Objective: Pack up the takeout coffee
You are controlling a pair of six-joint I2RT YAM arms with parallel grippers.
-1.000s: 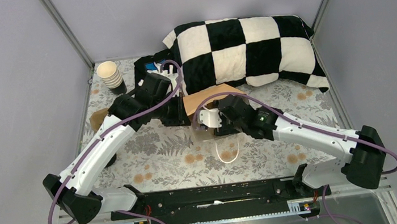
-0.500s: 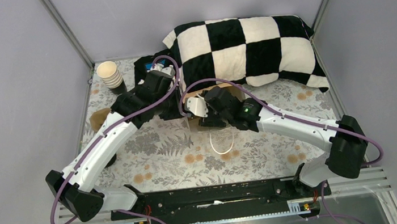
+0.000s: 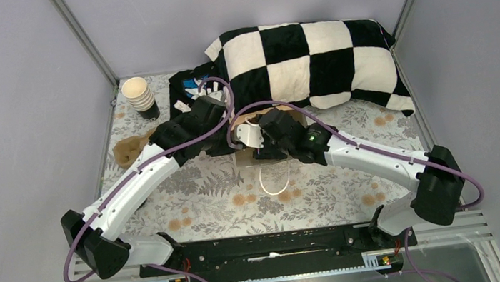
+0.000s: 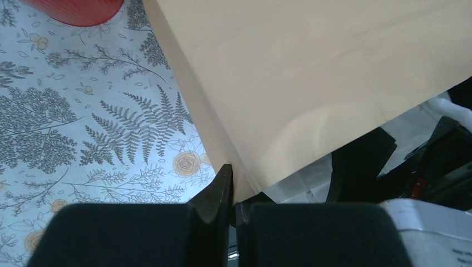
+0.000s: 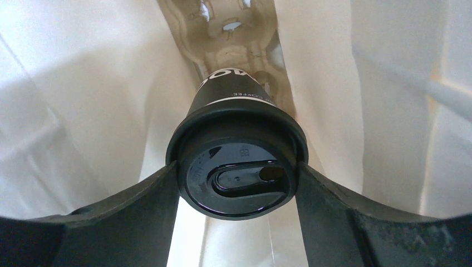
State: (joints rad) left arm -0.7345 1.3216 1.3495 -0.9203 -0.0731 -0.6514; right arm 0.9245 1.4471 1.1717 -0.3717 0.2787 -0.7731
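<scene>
Looking out on plain lilac-grey walls (image 3: pixel 8 127) closing three sides, joined by silver metal posts (image 3: pixel 82 39) at the far corners. Showing a pale fern-and-flower print across the surface (image 3: pixel 211 196). Propping a black-and-white checked pillow (image 3: pixel 310 69) along the far edge. Lighting everything evenly, softly.

The white left arm (image 3: pixel 134 187) reached forward to the tan kraft paper bag (image 4: pixel 311 83), its left gripper (image 4: pixel 232 192) pinched tight at the bag's edge. The white right arm (image 3: pixel 372 158) stretched to the bag's mouth. Inside the bag, the right gripper (image 5: pixel 236 186) clasped the dark paper coffee cup with a black round plastic lid (image 5: pixel 234 95) by the lid's rim.
</scene>
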